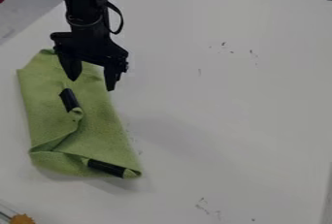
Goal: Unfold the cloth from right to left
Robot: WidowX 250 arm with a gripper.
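Camera view: the gripper (92, 85) hangs, fingers spread, over the green cloth (100, 126). The cloth lies folded on the counter (233, 111).

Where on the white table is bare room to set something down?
Widest bare patch: right of the green cloth in the picture, to the right edge of the table, with only small specks. Crowded: upper left, where the open gripper hangs over the cloth; an orange thing sits lower left.
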